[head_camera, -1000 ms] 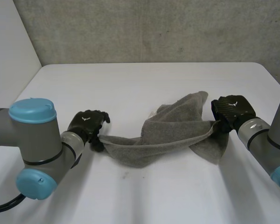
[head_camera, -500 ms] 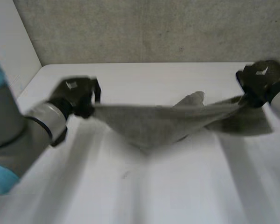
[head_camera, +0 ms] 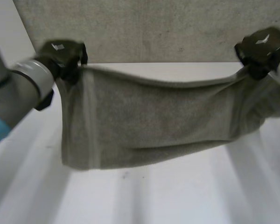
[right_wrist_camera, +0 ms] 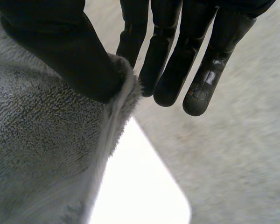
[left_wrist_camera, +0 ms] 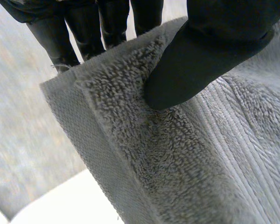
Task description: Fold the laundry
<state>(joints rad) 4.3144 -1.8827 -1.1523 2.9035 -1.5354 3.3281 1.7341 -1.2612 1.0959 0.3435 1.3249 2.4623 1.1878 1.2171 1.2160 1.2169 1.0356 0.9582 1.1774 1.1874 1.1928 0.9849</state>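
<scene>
White table (head_camera: 177, 196) — grey speckled wall (head_camera: 154, 28) behind.

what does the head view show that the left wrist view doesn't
Head view adds the whole towel hanging spread between both hands, the right hand holding its other top corner, and the white table below. Left wrist view adds the grip up close: thumb pressing the terry corner against the fingers, plus the flat hem band. Both show the left hand holding a top corner of the towel.
</scene>
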